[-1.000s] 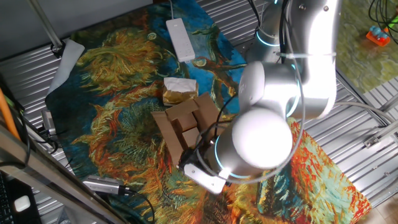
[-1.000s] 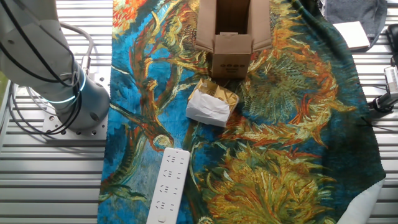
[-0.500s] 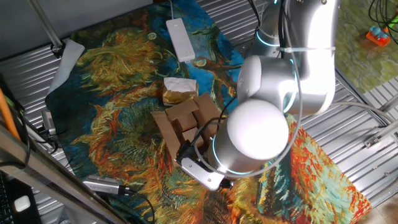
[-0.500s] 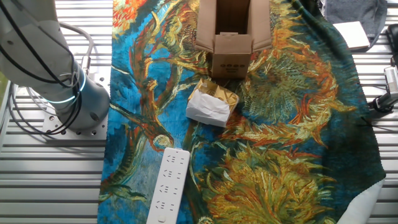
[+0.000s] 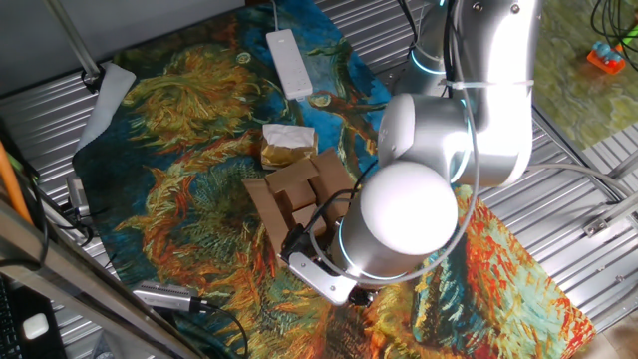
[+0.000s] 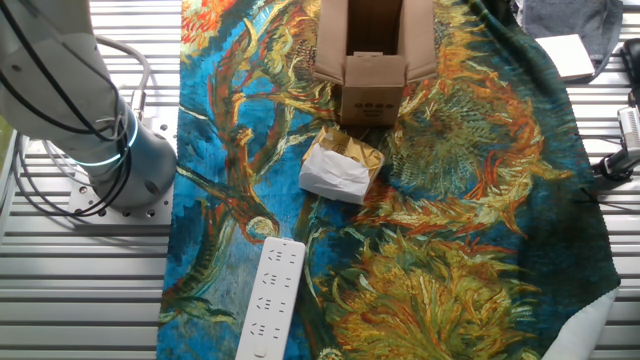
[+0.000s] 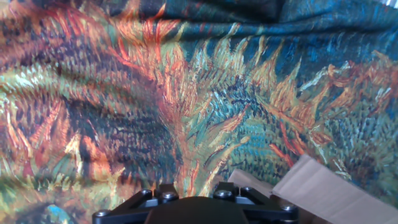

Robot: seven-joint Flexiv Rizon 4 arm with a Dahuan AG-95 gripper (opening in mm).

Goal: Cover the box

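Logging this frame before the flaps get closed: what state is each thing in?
box: open, flaps spread outward, upright on the cloth
paper packet: crumpled, lying beside the box
power strip: flat on the cloth, nothing plugged in
tool: fingers in view, partly open; a box flap shows in the hand view

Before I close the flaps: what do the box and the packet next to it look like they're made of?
The box looks like plain brown corrugated cardboard, matte, with creased hinged flaps standing open. The packet appears to be crumpled paper, white outside with a tan part showing; its wrinkles suggest something thin and soft, though I can't tell what's inside.
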